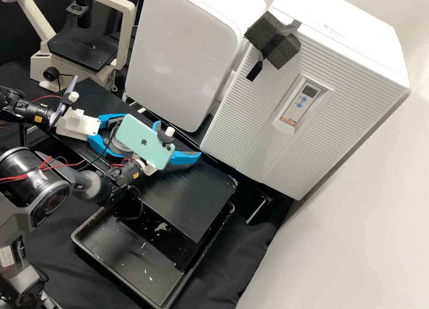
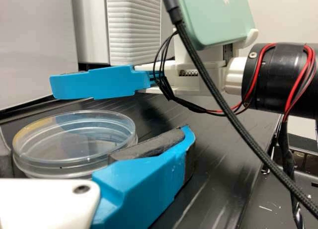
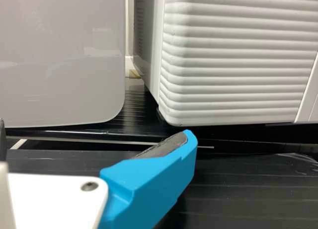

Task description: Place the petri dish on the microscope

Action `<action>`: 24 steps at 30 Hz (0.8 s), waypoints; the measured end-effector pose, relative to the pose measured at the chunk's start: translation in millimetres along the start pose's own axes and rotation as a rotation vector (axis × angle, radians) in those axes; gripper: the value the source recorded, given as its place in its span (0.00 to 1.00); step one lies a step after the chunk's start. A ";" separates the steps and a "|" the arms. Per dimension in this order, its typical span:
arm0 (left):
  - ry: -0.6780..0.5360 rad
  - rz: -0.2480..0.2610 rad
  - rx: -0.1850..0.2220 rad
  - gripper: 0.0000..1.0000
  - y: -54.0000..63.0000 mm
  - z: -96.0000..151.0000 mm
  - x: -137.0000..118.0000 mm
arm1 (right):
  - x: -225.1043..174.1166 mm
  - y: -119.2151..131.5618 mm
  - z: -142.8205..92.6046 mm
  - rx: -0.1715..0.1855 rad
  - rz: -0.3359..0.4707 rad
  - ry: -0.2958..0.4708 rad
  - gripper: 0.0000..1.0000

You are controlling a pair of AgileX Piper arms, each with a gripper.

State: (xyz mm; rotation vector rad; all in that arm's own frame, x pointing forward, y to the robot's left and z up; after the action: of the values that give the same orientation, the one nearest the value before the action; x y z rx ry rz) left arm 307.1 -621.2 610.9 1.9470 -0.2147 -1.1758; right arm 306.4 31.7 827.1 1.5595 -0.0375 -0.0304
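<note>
Black bench (image 1: 192, 193), white cabinet (image 1: 250, 126) behind. My left pincer (image 1: 119, 137) stands open around the clear petri dish (image 2: 74, 144) (a blue finger either side); microscope (image 1: 71, 43) well apart.

We are looking at a laboratory, and we are taking the ribbed white cabinet (image 1: 241, 121), with its small control panel (image 1: 301, 104), as our landmark. Well to the left of the cabinet in the high view, we are seeing a microscope (image 1: 82, 48), the plainest sign of lab work. Between it and the cabinet, a white box (image 1: 183, 54) is standing. Also left of the cabinet, we are noticing robot arms (image 1: 49, 197), a clear petri dish (image 2: 74, 149) and the black bench (image 1: 205, 197).
</note>
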 end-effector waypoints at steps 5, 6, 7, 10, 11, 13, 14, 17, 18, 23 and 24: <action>0.009 0.006 0.017 1.00 -0.7 1.1 1.4 | 0.0 0.0 0.0 0.000 0.000 0.000 1.00; 0.007 0.005 0.022 1.00 -0.9 1.9 1.7 | 0.0 0.0 0.0 0.000 0.000 0.000 1.00; 0.007 0.006 0.021 1.00 -1.0 2.5 1.8 | 0.0 0.0 0.0 0.000 0.000 0.000 1.00; 0.007 0.004 0.020 0.00 -1.5 2.3 1.9 | 0.0 0.0 0.0 0.000 0.000 0.000 1.00; 0.007 0.004 0.020 0.00 -1.5 2.3 1.9 | 0.0 0.0 0.0 0.000 0.000 0.000 1.00; 0.007 0.004 0.019 0.00 -1.5 2.3 1.9 | 0.0 0.0 0.0 0.000 0.000 0.000 1.00; 0.007 0.004 0.010 0.00 -1.5 2.3 1.9 | 0.0 0.0 0.0 0.000 0.000 0.000 1.00; 0.007 0.005 -0.004 0.00 -1.4 2.0 2.6 | 0.0 0.0 0.0 0.000 0.000 0.000 1.00; 0.007 0.007 -0.010 0.00 -0.8 2.0 3.1 | 0.0 0.0 0.0 0.000 0.000 0.000 1.00; 0.002 -0.001 -0.012 0.00 -2.0 1.9 4.2 | 0.0 0.0 0.0 0.000 0.000 0.000 1.00; 0.000 0.002 -0.009 0.00 -1.4 2.1 4.4 | 0.0 0.0 0.0 0.000 0.000 0.000 1.00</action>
State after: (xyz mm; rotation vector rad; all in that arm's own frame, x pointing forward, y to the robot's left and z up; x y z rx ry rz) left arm 307.5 -623.9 606.5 1.9381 -0.2113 -1.1738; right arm 306.4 31.7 827.1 1.5595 -0.0375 -0.0304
